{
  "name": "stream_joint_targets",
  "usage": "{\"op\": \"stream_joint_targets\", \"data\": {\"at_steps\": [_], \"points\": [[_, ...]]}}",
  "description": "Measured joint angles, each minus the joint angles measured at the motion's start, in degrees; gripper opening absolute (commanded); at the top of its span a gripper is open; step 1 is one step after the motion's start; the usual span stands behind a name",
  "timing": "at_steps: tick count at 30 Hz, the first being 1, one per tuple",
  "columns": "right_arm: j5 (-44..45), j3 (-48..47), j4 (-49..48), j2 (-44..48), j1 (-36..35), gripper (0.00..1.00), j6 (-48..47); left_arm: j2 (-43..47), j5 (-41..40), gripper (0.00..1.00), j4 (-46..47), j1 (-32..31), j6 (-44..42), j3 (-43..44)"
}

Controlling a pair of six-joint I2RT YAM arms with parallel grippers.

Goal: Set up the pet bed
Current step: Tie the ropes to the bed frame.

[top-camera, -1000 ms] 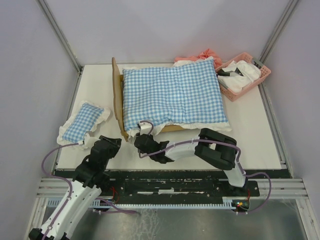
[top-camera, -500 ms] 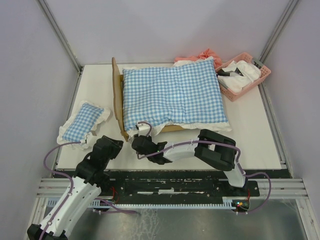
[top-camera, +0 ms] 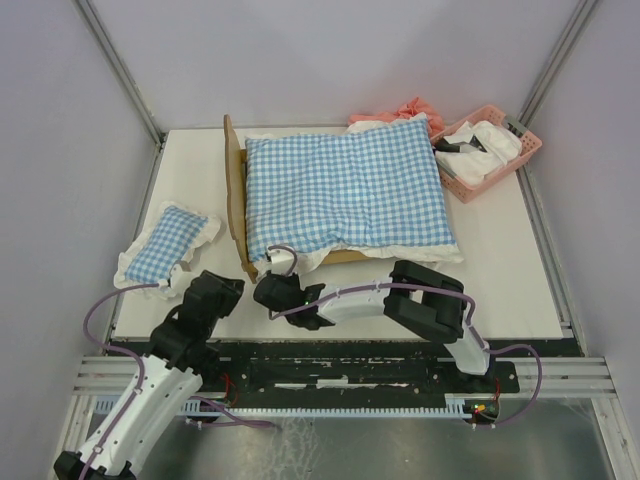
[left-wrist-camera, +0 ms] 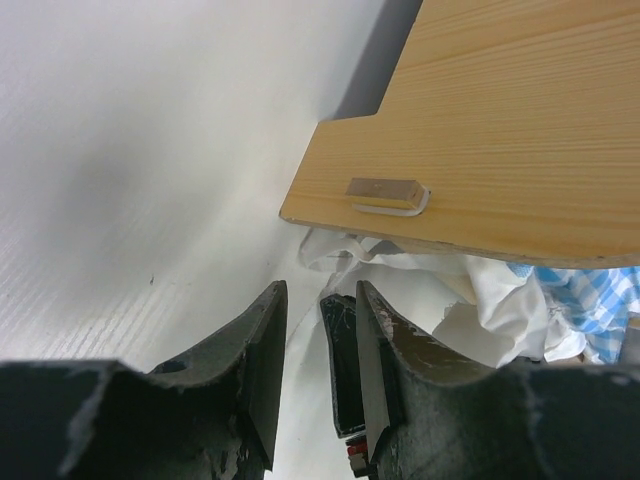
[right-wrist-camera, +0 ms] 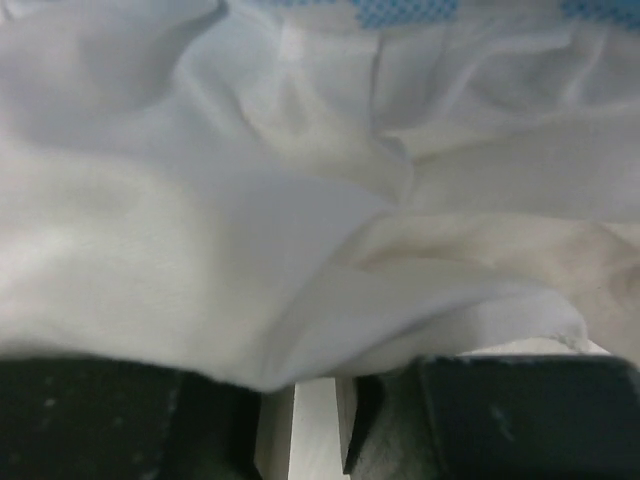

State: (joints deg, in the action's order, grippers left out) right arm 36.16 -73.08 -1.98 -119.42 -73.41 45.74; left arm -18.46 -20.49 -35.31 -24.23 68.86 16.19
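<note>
Our left jaws stand released and empty; whether the right jaws grasp the white frill [right-wrist-camera: 300, 200] we cannot tell. The light-wood pet bed [top-camera: 236, 200] sits mid-bench [top-camera: 500, 270] under a checked cushion [top-camera: 345, 190]. The pink plastic basket [top-camera: 524, 152] holds white cloth [top-camera: 490, 140].

**A:** Is this someone's home, with that pet bed [top-camera: 234, 190] laid out?

**B:** No, it's a robotics lab cell. The bed stands on a bare white worktop [top-camera: 520, 290], boxed in by plain pale panels [top-camera: 330, 50] set in aluminium posts [top-camera: 120, 70].

**A:** What else shows it?

**B:** A left arm [top-camera: 150, 385] and a right arm [top-camera: 430, 305] are bolted to a black plate [top-camera: 300, 365] on slotted metal rails [top-camera: 560, 375]. Purple cables [top-camera: 90, 320] loop loose along the near edge.
</note>
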Motion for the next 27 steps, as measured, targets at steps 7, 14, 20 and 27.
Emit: {"op": "stream_joint_targets", "data": {"at_steps": [7,14,20,27], "points": [[-1.7,0.5,-2.1,0.3,0.0,0.02,-1.5,0.5,1.0,0.41,-0.2,0.0,-0.4,0.8],[-5.4,2.3,-5.9,4.2,0.2,0.02,-2.1,0.6,4.8,0.39,-0.2,0.0,-0.5,0.8],[-7.8,3.4,-9.9,7.7,1.5,0.02,0.5,2.1,7.9,0.36,-0.1,0.0,-0.5,0.8],[-9.2,6.2,-12.2,9.2,3.5,0.02,5.3,3.8,12.1,0.35,3.1,0.0,-0.4,-1.9]]}}
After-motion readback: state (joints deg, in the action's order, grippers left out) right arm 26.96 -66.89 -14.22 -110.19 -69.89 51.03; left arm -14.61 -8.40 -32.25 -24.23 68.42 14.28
